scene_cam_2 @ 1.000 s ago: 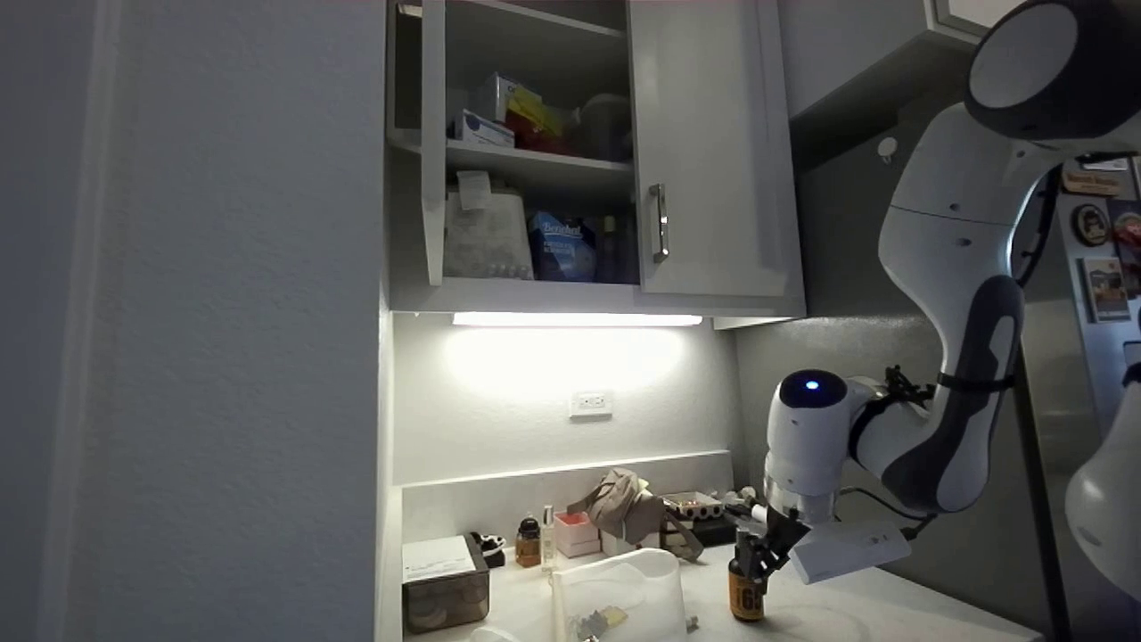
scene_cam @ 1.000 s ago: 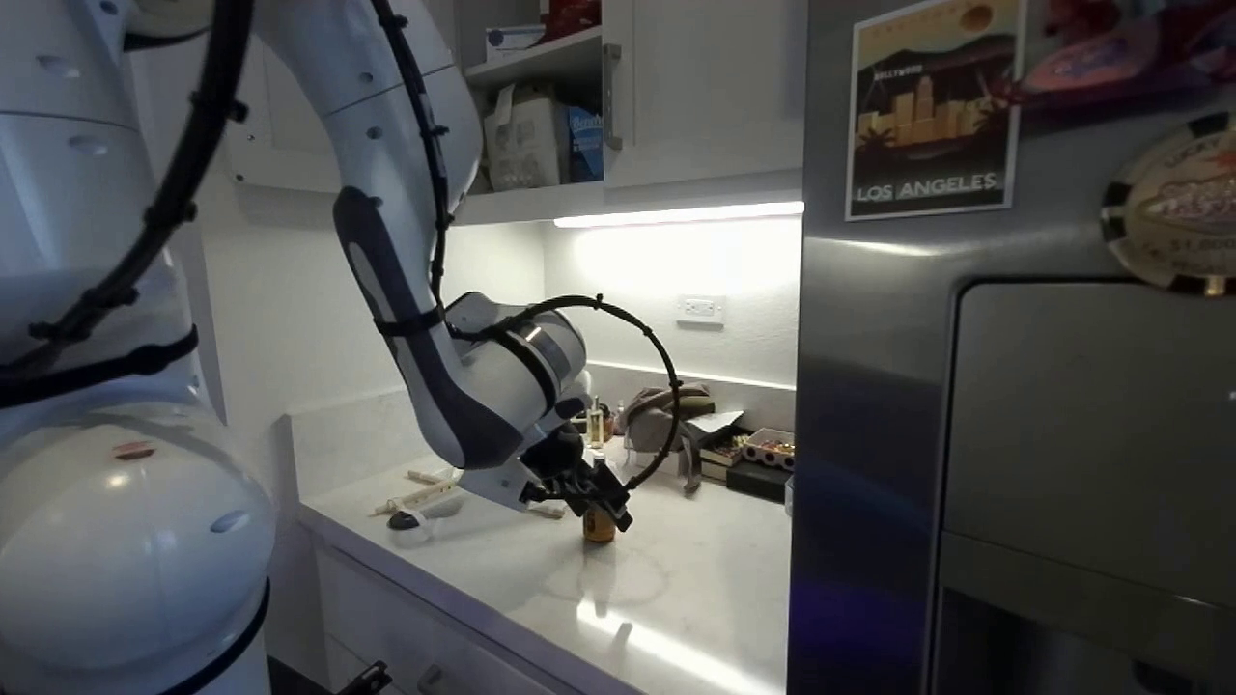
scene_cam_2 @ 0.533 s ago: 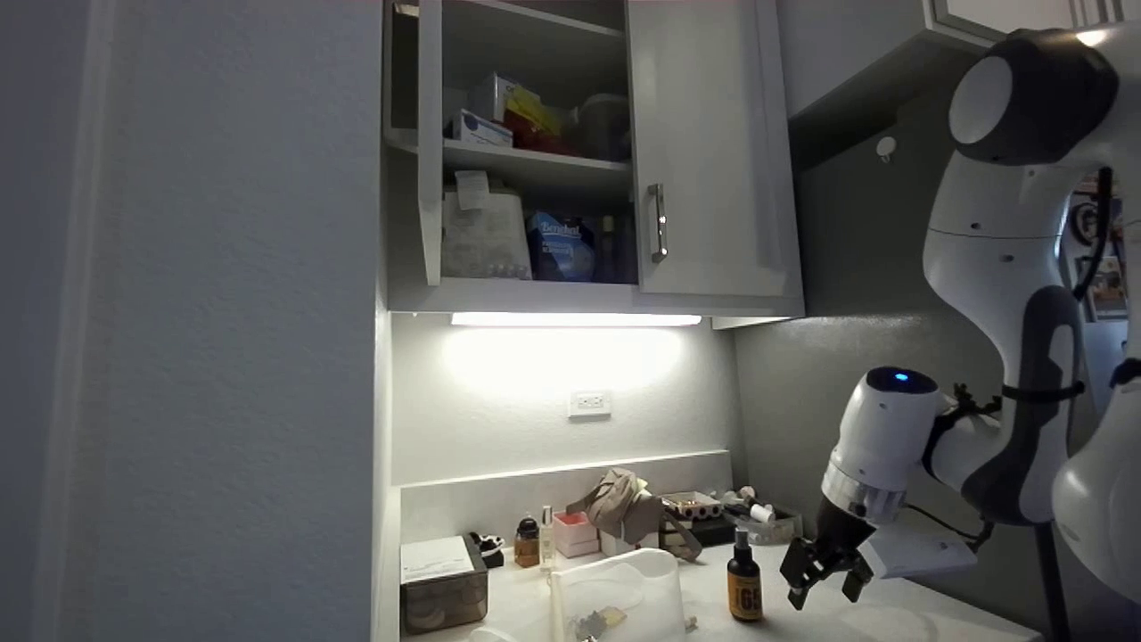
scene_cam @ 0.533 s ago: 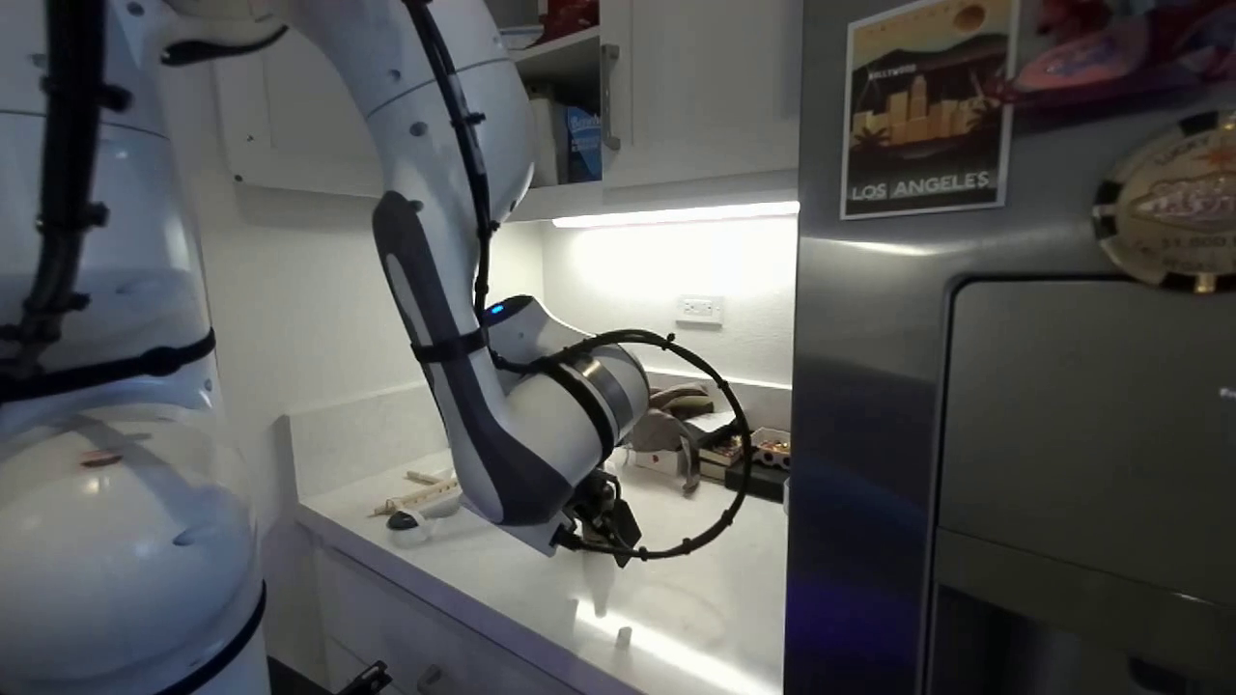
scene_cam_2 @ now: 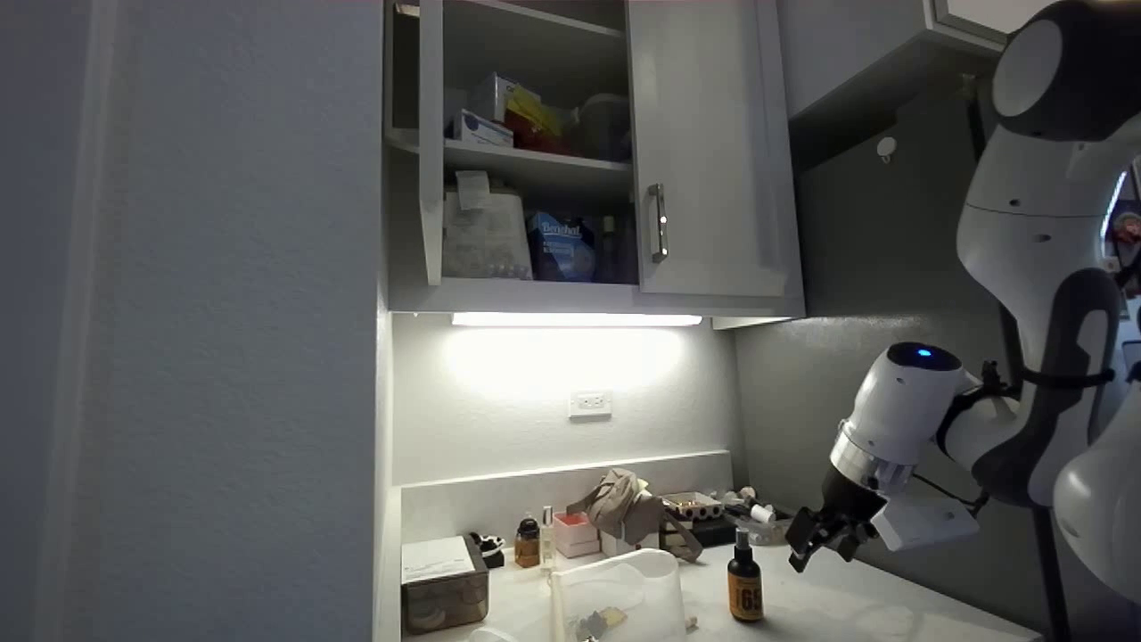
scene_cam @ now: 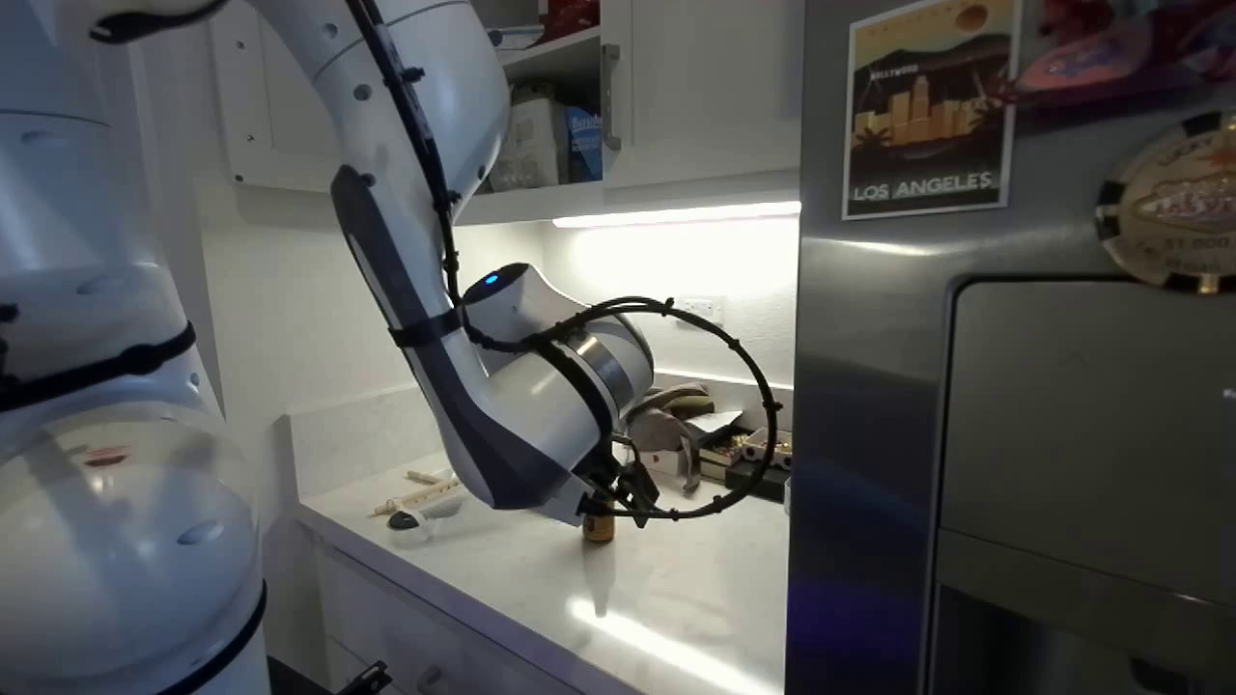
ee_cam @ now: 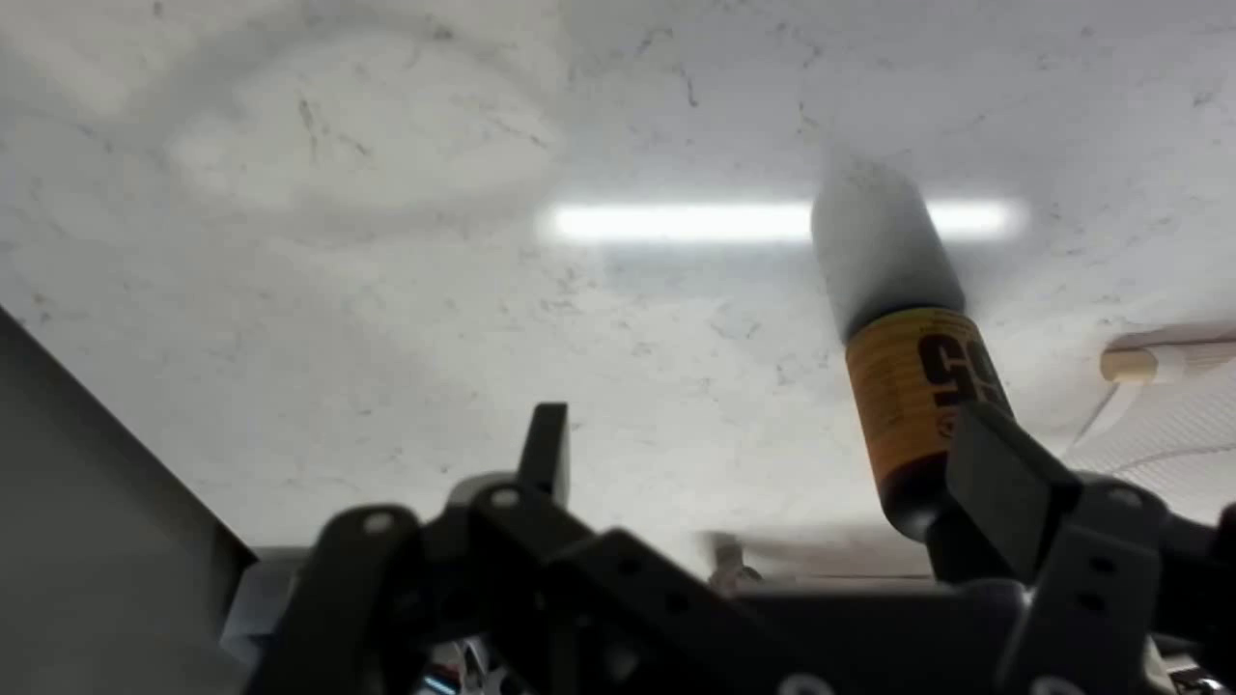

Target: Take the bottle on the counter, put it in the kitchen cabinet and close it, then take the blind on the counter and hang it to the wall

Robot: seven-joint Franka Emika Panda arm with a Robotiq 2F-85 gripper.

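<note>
Empty jaws, spread wide, hang off to one side of the upright "65" spray bottle (scene_cam_2: 745,590) inside the desk's (scene_cam: 695,569) front edge.

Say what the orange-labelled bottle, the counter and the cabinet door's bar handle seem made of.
Bottle: glass or plastic, unclear; its dark shoulder has a soft sheen. Counter: probably polished stone or quartz, given the fine veining and bright reflection. Bar handle: likely polished metal, by its silvery highlights.

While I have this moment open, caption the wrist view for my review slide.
Open gripper over the white counter, partly blocking the view of the orange-labelled bottle, which stands ungripped.
</note>
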